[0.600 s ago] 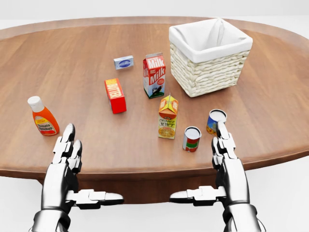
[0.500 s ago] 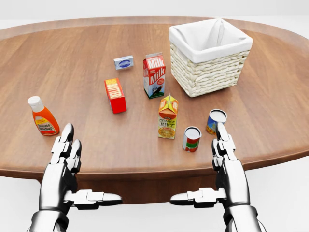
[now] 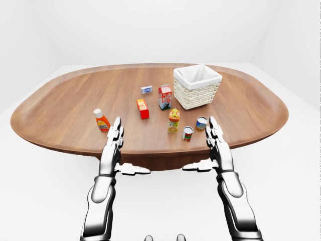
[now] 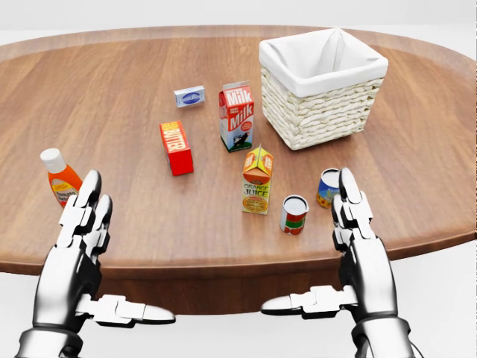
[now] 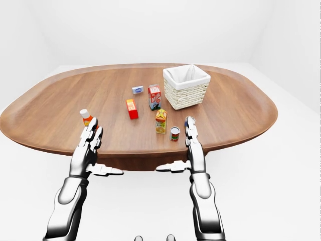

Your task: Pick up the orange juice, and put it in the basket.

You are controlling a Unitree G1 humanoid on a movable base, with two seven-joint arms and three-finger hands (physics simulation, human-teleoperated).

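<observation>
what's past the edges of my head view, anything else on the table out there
Observer: The left-eye view shows the whole oval table; its two ends, cut off in your frame, carry nothing more.
Operator: is the ketchup behind my left hand
Observer: In the left-eye view the ketchup bottle shows whole, just left of the left hand and its fingertips.
Operator: and the blue can by my right hand
Observer: Same there: the blue can shows uncovered, left of the right hand.
</observation>
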